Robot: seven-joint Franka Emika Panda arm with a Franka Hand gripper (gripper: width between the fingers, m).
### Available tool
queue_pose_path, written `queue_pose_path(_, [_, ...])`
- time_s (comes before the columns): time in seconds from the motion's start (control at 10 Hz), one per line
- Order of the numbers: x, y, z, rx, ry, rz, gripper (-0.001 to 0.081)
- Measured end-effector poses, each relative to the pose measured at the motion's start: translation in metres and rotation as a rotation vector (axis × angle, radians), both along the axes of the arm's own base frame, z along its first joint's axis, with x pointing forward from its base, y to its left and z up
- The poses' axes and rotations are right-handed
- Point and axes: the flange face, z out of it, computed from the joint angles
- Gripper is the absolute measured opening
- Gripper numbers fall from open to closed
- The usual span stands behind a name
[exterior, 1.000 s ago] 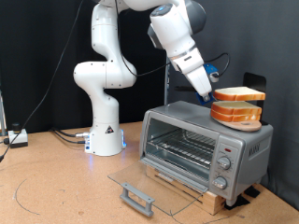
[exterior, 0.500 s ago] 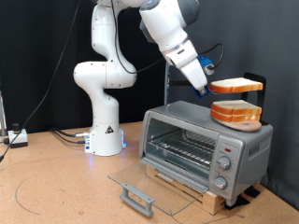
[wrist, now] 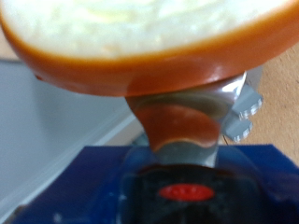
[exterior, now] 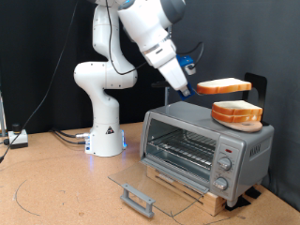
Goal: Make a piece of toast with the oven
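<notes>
Gripping a spatula with the piece of toast (exterior: pixel 223 86) on its blade, the gripper (exterior: pixel 191 91) holds it level above the oven (exterior: pixel 205 147), slice extending toward the exterior view's right, over the stack (exterior: pixel 236 113); door (exterior: pixel 155 188) down.

Two cameras: one wide and off the arm, one tight on the hand.

The exterior view looks level across the brown wooden surface (exterior: pixel 56 183) at the boxy silver toaster oven (exterior: pixel 206 141); the wrist view sits very near the pale, orange-crusted bread slice (wrist: pixel 140 42), which both share (exterior: pixel 223 86).
</notes>
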Motion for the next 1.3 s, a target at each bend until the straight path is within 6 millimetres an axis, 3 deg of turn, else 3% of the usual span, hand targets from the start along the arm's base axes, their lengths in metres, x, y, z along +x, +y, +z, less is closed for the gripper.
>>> queue_pose_path(0.4, [-0.014,-0.067,0.003,-0.017,0.074,-0.005,0.041])
queue_pose_path(0.9, [-0.036,-0.148,0.008,-0.021,0.043,-0.039,0.041])
queue_pose_path(1.1, [-0.038,-0.154,0.007,-0.018,0.04,-0.045,0.041])
queue_pose_path(1.3, [-0.041,-0.149,-0.002,-0.057,-0.004,0.105,0.041])
